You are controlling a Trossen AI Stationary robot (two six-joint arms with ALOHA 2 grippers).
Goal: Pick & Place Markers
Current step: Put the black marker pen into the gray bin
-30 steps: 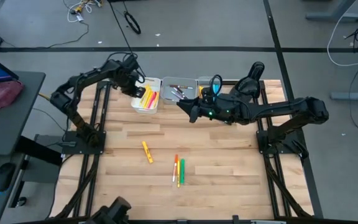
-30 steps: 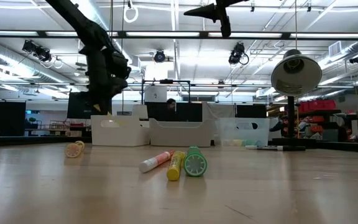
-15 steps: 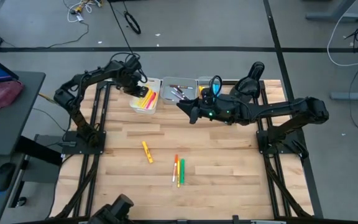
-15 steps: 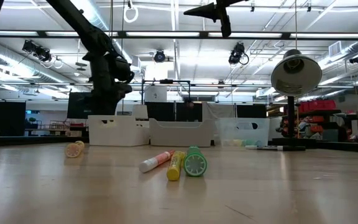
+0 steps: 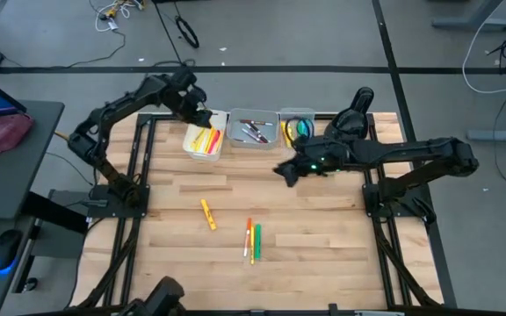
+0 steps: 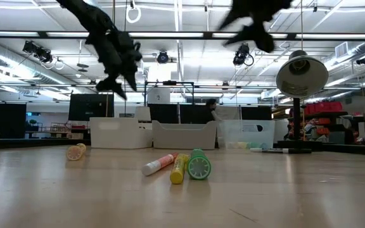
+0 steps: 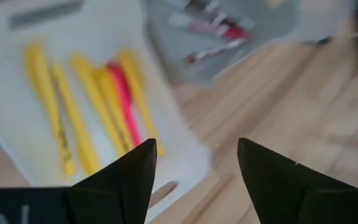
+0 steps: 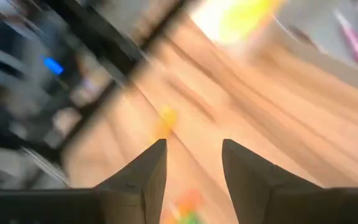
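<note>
Currently, per item:
Left gripper: fingers spread, nothing between them, hovering over the white bin at the table's far left-centre edge.
White bin contents: several yellow markers plus one pink marker, lying side by side.
Right gripper: fingers parted, empty, hanging above bare wood just in front of the bin row.
Grey bin: middle of the row, a few dark and red pens inside.
Clear bin: right of the grey one, contents unclear.
Loose on table: one yellow-orange marker left of centre; near it, a touching cluster of orange, yellow and green markers.
</note>
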